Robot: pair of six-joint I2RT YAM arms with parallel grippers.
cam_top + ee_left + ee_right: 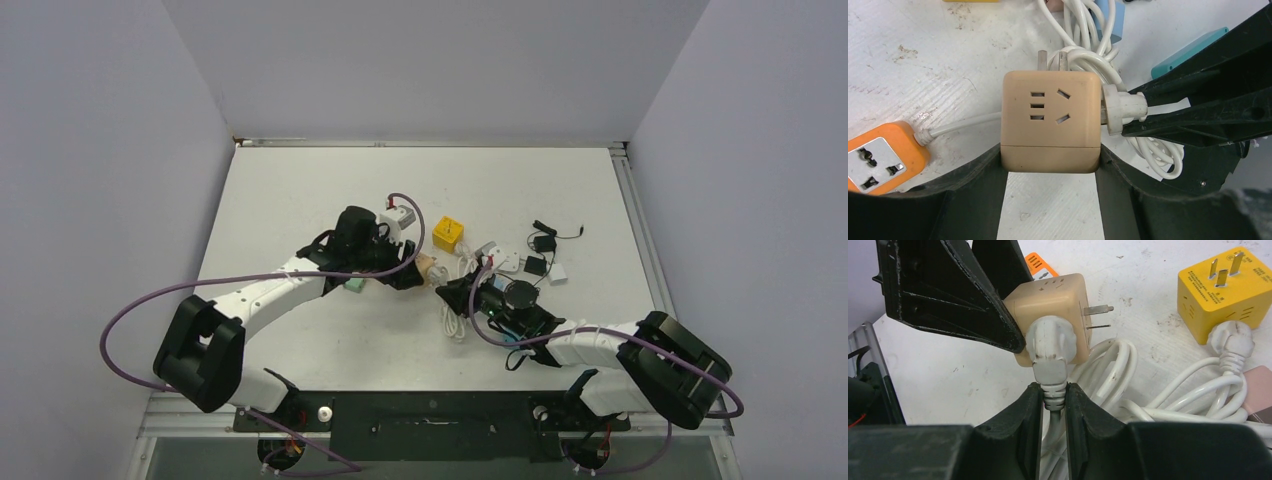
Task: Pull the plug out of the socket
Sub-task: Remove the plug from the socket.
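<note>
Two hands clamp: left [1050, 165] socket [1050, 120], right [1053, 405] plug [1052, 347].

My left gripper [1050, 172] clamps the tan cube socket [1050, 122] between its two black fingers [973, 185], one on each side of the cube's lower part. A white plug [1120, 107] sits in the socket's right face, and the right gripper [1158, 116] pinches that plug with its jaws closed on it. Coiled white cable [1088, 35] lies behind the cube on the scuffed white counter [923, 70]. An orange socket block [880, 162] rests at my left, its cord running toward the cube. A teal block [1188, 50] shows upper right.
</note>
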